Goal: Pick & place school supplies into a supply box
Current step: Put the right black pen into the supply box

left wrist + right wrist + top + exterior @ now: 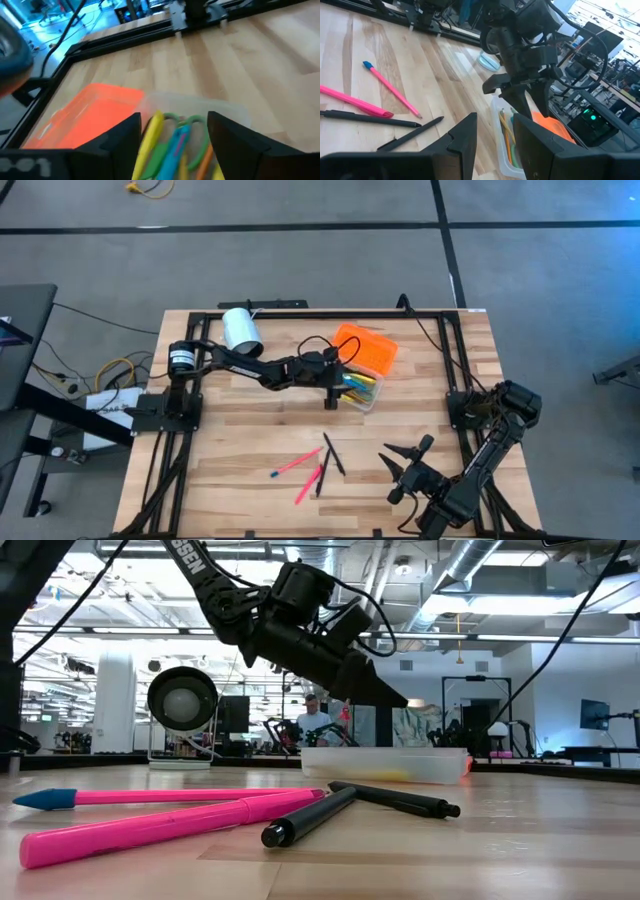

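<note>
Over the supply box [358,391] — left gripper [337,393], fingers spread.

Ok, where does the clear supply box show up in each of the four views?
High view: supply box at centre, under the left gripper.
Low view: pale tray behind the pens.
Left wrist view: between the fingers.
Right wrist view: lower middle.
Shared landmark: orange lid alongside.

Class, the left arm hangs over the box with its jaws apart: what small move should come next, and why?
Probably lift the left gripper clear of the box. Its jaws stand open and empty, supplies already lie inside, and four pens wait on the table.
</note>
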Controlling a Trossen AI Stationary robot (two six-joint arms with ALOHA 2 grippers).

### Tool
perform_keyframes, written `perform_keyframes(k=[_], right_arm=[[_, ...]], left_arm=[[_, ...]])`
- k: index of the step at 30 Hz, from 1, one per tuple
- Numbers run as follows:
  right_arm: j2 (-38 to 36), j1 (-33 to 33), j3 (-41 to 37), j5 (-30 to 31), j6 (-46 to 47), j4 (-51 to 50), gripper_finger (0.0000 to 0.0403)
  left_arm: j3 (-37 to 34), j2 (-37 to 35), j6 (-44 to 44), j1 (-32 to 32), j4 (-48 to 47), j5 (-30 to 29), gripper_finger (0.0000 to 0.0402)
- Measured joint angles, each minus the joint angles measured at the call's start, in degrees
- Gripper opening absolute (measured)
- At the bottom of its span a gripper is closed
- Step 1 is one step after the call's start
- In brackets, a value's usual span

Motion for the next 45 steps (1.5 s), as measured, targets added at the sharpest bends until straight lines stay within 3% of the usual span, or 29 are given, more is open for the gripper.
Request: perform_keyframes(k=[7,14,20,32,45], right_arm=[[0.0,-1.8,0.0,0.0,0.0,1.8,0.012],[0.0,-3.5,0.0,-0.5,-0.8,4.4,0.012],[0.0,-2.8,0.0,-1.2,-4.6,8.6,0.012],[0.0,-3.5,0.0,-2.2,-14.7,19.6,0.012],[0.0,-11.0,0.0,-16.2,-43.8,46.5,0.012]], left_arm=[[0.0,-0.7,1.6,-3.4,0.5,0.4,0.022],[-0.2,-3.1,0.6,-7.5,-4.4,8.0,0.0213],[-1.7,-4.0,-1.0,-13.6,-9.7,7.4,0.0212],[-2.9,-5.9,-6.8,-29.0,-22.8,-8.2,0.0212],[-2.8,-6.0,-23.2,-45.1,-32.1,-27.2,0.0212]])
